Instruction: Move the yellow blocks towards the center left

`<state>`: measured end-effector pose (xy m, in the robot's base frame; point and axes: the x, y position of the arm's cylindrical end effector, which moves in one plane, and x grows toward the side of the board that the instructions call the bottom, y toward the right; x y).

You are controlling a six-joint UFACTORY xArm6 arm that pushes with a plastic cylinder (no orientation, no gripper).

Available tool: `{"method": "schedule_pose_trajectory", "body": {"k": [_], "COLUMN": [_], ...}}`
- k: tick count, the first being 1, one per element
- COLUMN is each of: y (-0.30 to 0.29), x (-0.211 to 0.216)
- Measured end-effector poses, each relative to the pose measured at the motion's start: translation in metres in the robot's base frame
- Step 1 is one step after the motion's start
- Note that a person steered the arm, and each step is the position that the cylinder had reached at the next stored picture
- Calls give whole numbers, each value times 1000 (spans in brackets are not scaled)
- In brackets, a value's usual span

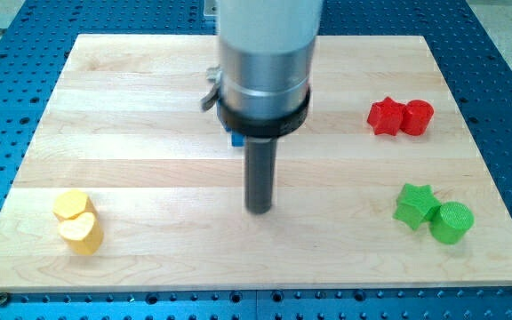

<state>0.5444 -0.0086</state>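
Two yellow blocks, a hexagon and a heart, touch at lower left of the desk. Tip rests mid-frame, well apart from them. No claw in view. Red pair upper right, green pair lower right.

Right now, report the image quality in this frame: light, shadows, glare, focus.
Camera view: even, bright light; soft short shadows beneath the yellow blocks and my tip; a mild sheen on the arm's metal collar; the red blocks and green blocks look sharp, and a blue bit behind the rod is mostly hidden.
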Motion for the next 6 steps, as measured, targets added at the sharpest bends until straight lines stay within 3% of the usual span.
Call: {"method": "schedule_pose_trajectory", "body": {"k": [2, 3, 4, 5, 6], "y": [-117, -143, -149, -181, -196], "x": [58, 46, 63, 53, -11]}}
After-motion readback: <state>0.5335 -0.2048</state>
